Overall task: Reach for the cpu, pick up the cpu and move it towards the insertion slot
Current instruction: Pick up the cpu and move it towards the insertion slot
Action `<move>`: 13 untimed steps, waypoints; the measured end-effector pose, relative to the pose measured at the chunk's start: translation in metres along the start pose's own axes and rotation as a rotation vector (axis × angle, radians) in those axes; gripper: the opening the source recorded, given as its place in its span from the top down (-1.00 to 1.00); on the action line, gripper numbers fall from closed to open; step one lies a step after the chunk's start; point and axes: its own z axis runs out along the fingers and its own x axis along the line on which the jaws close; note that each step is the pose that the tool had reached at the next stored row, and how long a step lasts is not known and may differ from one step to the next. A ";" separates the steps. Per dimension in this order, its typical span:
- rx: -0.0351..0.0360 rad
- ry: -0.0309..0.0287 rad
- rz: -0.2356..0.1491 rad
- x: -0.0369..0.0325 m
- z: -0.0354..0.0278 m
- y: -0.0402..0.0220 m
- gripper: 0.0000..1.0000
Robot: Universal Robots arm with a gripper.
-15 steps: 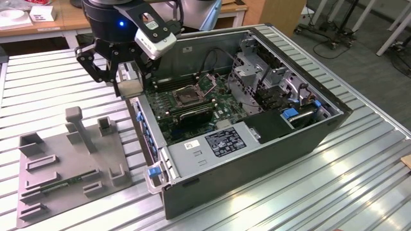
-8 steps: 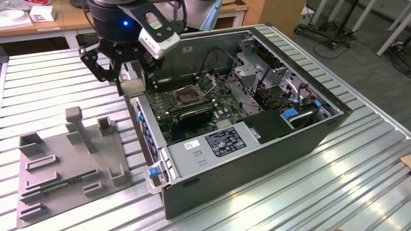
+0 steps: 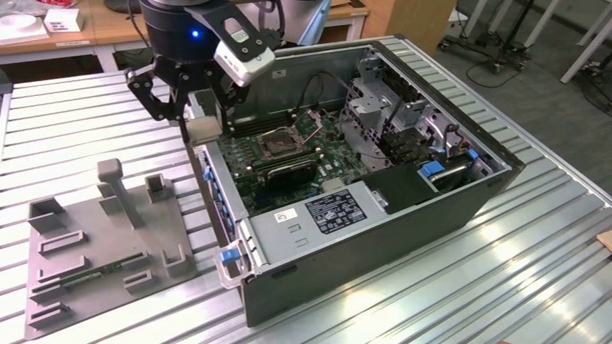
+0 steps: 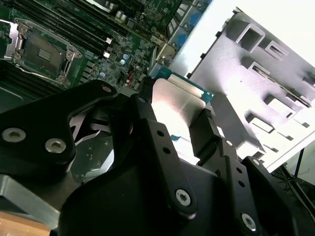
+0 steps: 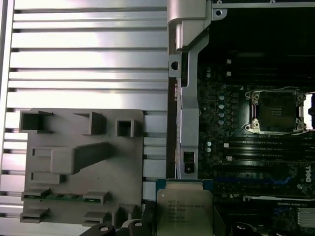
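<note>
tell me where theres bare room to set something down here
Free: slatted table between the gripper holding the cpu and the grey holder tray, and the stretch at the exterior view's right of the computer case. Crowded: inside the case around the insertion slot.

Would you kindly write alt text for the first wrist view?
The gripper holds the silvery cpu above the edge of the open computer case, short of the empty insertion slot on the motherboard. A grey parts holder sits beside it on the slatted metal table.
</note>
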 end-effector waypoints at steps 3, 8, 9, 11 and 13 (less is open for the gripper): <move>0.0000 0.0000 0.000 -0.0023 0.0000 0.0000 -0.08; 0.0000 0.0000 0.000 -0.0050 0.0000 -0.0001 -0.08; 0.0000 0.0000 0.000 -0.0053 0.0001 -0.0001 -0.08; 0.0000 0.0000 0.000 -0.0060 0.0000 -0.0001 -0.08; 0.0000 0.0000 0.000 -0.0066 0.0000 -0.0001 -0.08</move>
